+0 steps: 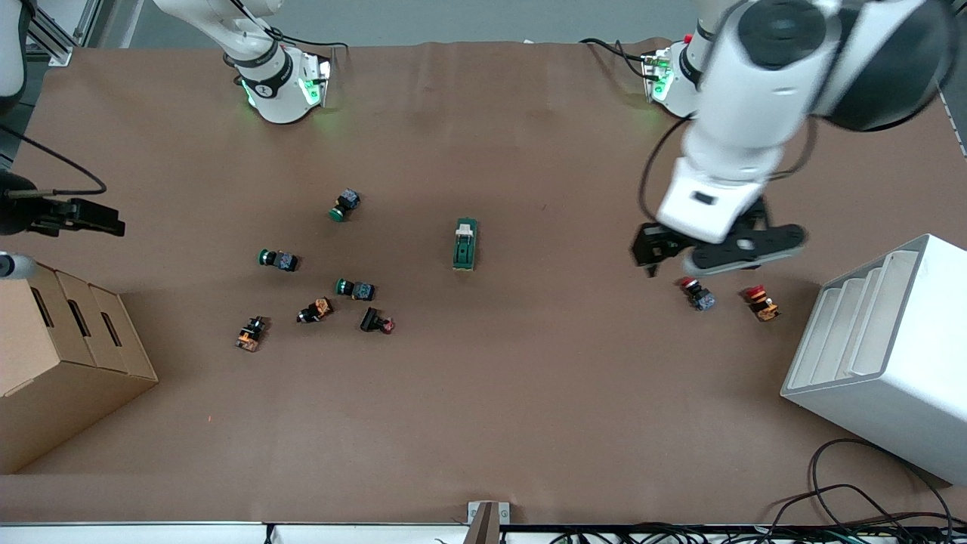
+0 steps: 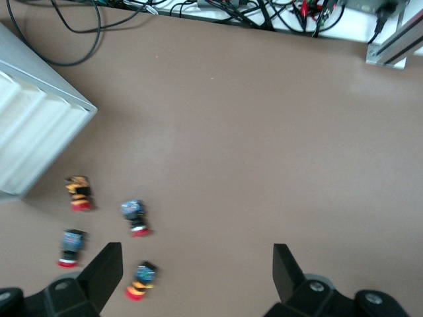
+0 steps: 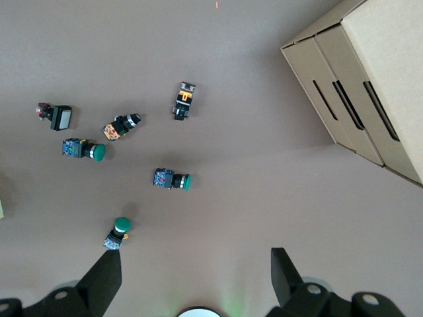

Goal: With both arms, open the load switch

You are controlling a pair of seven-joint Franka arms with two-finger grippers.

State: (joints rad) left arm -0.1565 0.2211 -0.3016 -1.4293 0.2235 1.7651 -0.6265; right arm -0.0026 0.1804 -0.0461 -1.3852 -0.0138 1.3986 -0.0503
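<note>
1. Brown table [image 1: 529, 393]: the load switch [image 1: 465, 244] lies mid-table, untouched, well apart from both grippers.
2. Left gripper [image 1: 656, 255]: spread wide, empty, over red push-buttons [image 1: 696, 293].
3. Right gripper [image 3: 196, 281]: spread wide, empty, at the table edge by the cardboard box [image 1: 53, 355].
4. Remaining: approach, grasp, opening.

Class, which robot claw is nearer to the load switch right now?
Left. The left claw hangs open above the red push-buttons, toward the left arm's end from the load switch. The right claw waits open above the table's edge, by the cardboard box.

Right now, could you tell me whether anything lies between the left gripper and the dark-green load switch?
Nothing visible does. The left gripper, open, hangs above red push-buttons; the dark-green load switch lies mid-table, and two red-capped push-buttons sit nearer the white rack.
</note>
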